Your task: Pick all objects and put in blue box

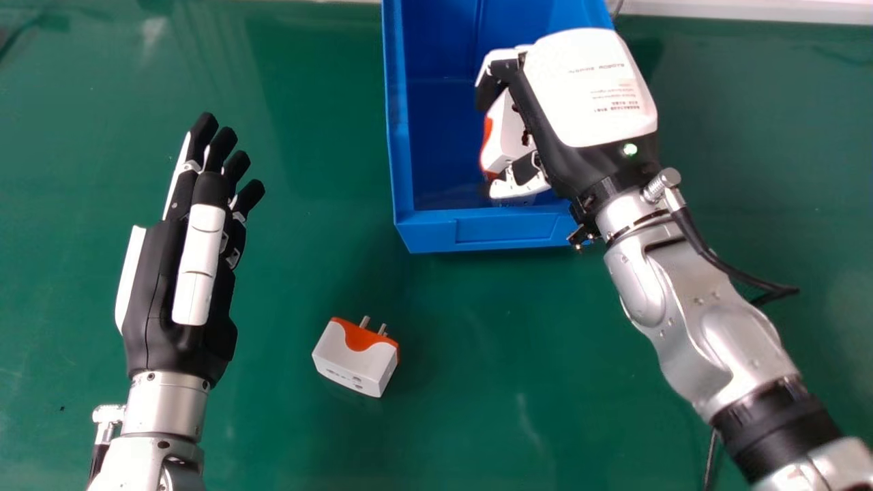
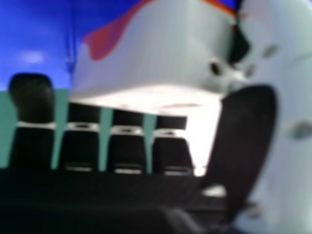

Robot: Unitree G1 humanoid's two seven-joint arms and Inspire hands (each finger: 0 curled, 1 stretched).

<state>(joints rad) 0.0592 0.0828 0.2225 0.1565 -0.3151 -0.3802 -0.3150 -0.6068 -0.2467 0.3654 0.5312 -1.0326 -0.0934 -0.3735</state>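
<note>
Over the blue box (image 1: 447,235) in the head view, my right hand (image 1: 590,88) is curled round a white and orange plug adapter (image 1: 505,133). In the right hand view the held adapter (image 2: 146,53) lies between the fingers and the thumb of my right hand (image 2: 246,131). Another white and orange adapter (image 1: 358,358) rests on the green table, its two metal pins pointing away toward the box. To the left of it, my left hand (image 1: 181,273) is held above the table with straight fingers.
The green table (image 1: 307,204) extends around the box on both sides. A white edge (image 1: 750,10) runs behind it at the far side. A black cable (image 1: 736,273) hangs off the right wrist.
</note>
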